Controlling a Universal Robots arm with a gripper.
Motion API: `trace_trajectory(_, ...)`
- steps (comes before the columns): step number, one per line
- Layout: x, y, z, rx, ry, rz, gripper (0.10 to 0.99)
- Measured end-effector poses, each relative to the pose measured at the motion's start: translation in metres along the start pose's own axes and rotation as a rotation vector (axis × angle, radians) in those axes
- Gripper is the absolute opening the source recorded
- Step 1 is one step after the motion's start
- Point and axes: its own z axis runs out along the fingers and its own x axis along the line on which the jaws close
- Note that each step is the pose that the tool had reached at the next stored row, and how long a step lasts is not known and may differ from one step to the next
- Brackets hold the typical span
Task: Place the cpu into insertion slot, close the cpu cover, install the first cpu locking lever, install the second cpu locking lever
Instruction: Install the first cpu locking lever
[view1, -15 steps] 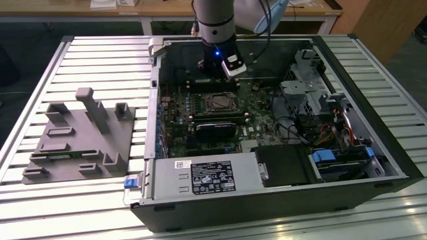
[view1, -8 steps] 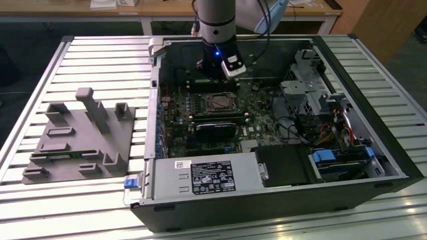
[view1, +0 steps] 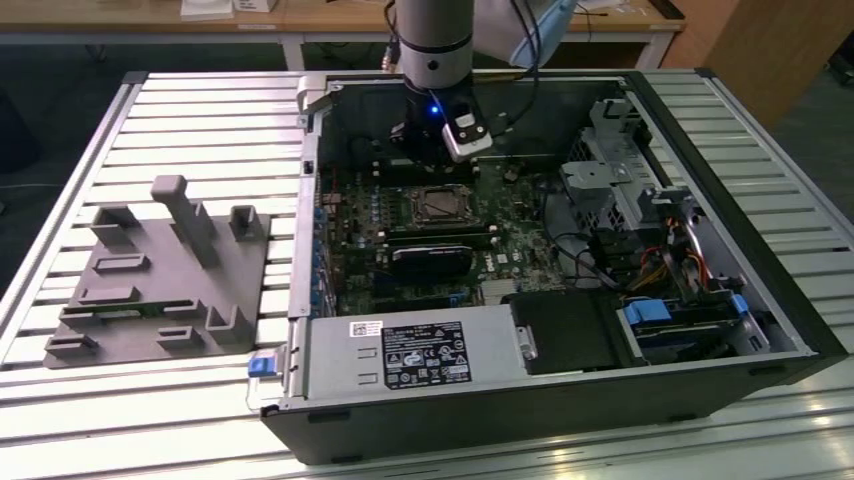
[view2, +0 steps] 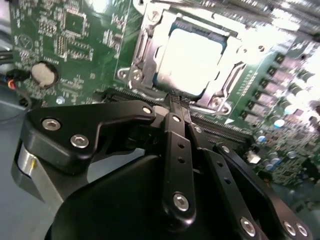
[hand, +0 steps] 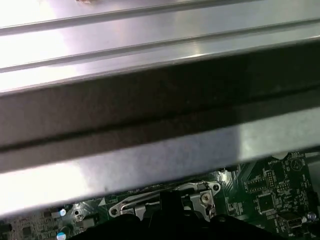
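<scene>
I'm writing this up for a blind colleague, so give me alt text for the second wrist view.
The cpu, its silver top glaring bright, sits in the insertion slot with the cpu cover framing it on a green circuit board. The black gripper fills the foreground, its fingers together at the socket's near edge, beside a round coin battery.

Open space above cpu cover (view2: 187, 52), case walls (view1: 310, 180) around.

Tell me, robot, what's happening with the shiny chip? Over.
Pincer shut, empty, at socket edge. cpu seated in insertion slot. cpu cover down around it. Nothing blocking.
</scene>
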Motion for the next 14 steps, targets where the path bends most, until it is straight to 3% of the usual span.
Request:
trace_trajectory(8,-0.0036,-0.0163,0.0000,0.026,0.0027,-0.002,0.106)
trace_trajectory(14,-0.0055,-0.0247,0.0001,0.051,0.0025,-0.004,0.106)
